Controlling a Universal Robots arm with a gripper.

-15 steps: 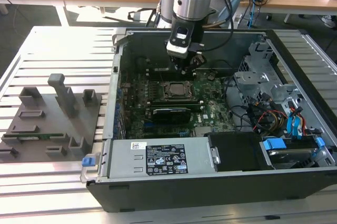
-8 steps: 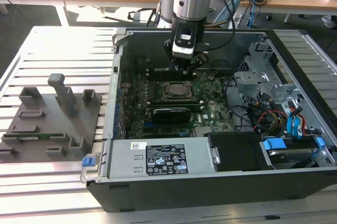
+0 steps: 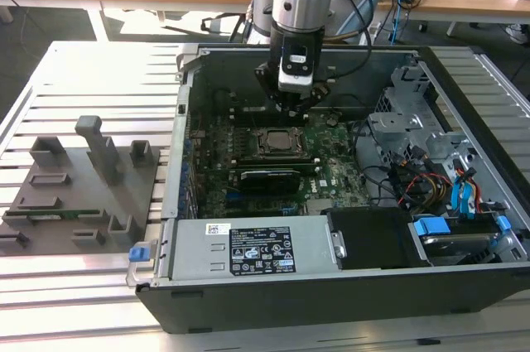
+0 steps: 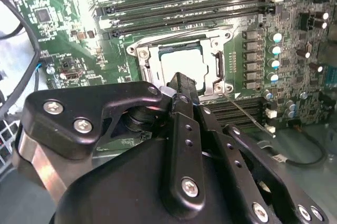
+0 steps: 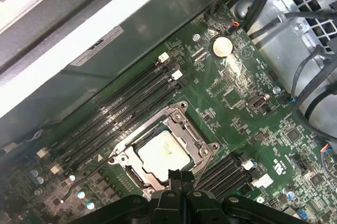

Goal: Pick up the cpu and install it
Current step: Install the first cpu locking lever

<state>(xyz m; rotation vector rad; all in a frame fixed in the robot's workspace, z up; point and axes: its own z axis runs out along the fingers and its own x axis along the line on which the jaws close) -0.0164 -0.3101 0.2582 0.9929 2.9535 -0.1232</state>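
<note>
The cpu (image 3: 277,142), a pale silvery square, lies flat inside its black socket frame (image 3: 258,153) on the green motherboard of the open computer case. In both wrist views the cpu (image 4: 181,65) (image 5: 160,153) sits within the metal-edged socket frame (image 4: 219,66) (image 5: 182,115). My gripper (image 3: 291,110) hangs just above the socket's far side. Its black fingers (image 4: 181,83) are pressed together, shut, with nothing between them. In the first wrist view the gripper (image 5: 174,174) tips overlap the near edge of the socket.
Case walls (image 3: 186,103) ring the motherboard. A long black card (image 3: 269,178) lies near the socket, memory slots (image 5: 121,108) run beside it. Cables and a drive cage (image 3: 431,178) fill the exterior view's right. A grey fixture plate (image 3: 83,178) sits at the exterior view's left.
</note>
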